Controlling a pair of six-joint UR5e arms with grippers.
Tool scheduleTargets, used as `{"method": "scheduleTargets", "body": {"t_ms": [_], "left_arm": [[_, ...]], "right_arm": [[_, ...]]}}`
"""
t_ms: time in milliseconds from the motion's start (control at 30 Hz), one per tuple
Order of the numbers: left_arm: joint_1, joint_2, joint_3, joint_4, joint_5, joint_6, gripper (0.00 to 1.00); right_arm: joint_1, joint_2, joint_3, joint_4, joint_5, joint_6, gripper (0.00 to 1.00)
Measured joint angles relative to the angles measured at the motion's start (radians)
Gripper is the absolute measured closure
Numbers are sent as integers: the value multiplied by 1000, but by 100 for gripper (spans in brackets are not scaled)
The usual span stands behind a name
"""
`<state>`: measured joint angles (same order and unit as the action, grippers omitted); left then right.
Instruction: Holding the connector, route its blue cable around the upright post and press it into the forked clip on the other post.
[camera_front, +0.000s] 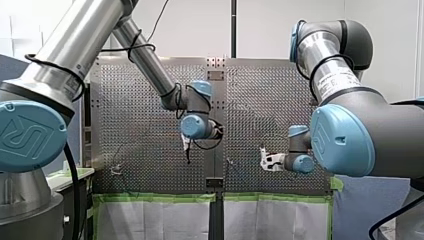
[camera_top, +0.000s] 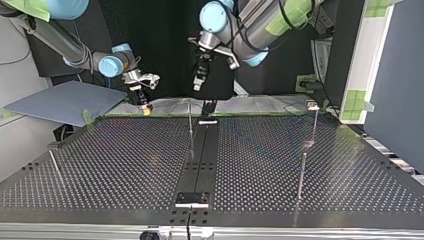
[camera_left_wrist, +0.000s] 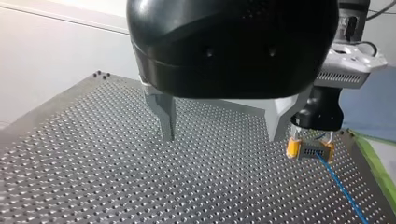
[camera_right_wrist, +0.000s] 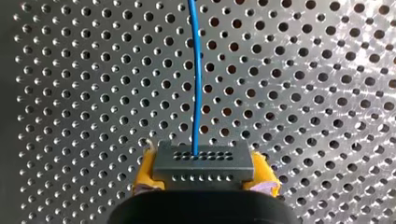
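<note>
- perforated table (camera_right_wrist: 327, 70): bare metal, gleaming
- connector (camera_right_wrist: 203, 163): matt grey plastic, looks smooth
- blue cable (camera_right_wrist: 196, 70): smooth, faintly glossy sheath
- upright post (camera_top: 301, 175): bare shiny metal

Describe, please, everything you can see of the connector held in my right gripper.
The connector is a small grey rectangular block, plastic by its look, with two rows of small holes on the face that shows. One blue cable leaves a hole in the row farther from the gripper and runs away over the perforated table. My right gripper clamps its two short ends between yellow pads. It sits level and seems to hang well above the table.
</note>
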<state>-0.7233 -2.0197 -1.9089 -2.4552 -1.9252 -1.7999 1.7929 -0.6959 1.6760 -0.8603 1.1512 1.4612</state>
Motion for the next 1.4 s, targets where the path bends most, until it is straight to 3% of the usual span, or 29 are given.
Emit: {"method": "scheduleTargets", "body": {"t_ms": [300, 500, 967, 1167, 1400], "left_arm": [[1, 77, -78, -3, -4, -4, 5], [2, 125, -125, 2, -32, -8, 5], [19, 241, -241, 107, -43, -54, 5], [22, 293, -293, 158, -44, -53, 5], [24, 356, -356, 222, -43, -48, 5]], "right_arm": [[-6, 0, 0, 3, 1, -1, 100], [-6, 0, 0, 3, 1, -1, 100], [-7, 0, 0, 1, 4, -1, 100], [-9, 0, 0, 2, 35, -6, 100], [-20, -1, 0, 8, 94, -18, 100]]}}
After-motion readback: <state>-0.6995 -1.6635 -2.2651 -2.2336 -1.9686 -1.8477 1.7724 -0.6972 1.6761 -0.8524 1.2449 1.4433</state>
